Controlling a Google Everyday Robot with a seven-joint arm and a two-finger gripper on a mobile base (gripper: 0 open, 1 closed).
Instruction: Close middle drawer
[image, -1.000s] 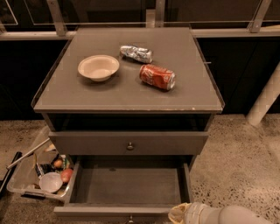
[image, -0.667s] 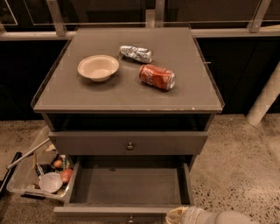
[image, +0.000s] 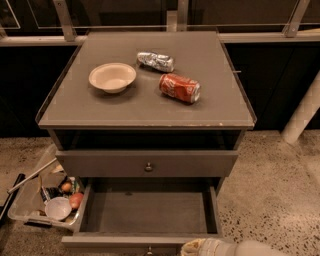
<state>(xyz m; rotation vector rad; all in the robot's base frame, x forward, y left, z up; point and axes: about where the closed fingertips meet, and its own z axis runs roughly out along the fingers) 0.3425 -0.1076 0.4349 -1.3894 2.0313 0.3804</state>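
Because the middle drawer (image: 150, 212) is pulled far out from the cabinet (image: 65, 107), its long front board runs left to right along the bottom edge of the view, below the upper drawer (image: 100, 164). The claw (image: 202, 247) sits low at the right end of that front board, close to touching it. The drawer box lies behind the claw, so I think the push must go straight back toward the cabinet. I cannot tell if the claw is open or closed. Since a second ago the claw has slid a little left along the front board, nearer its middle. The drawer looks just as far out.
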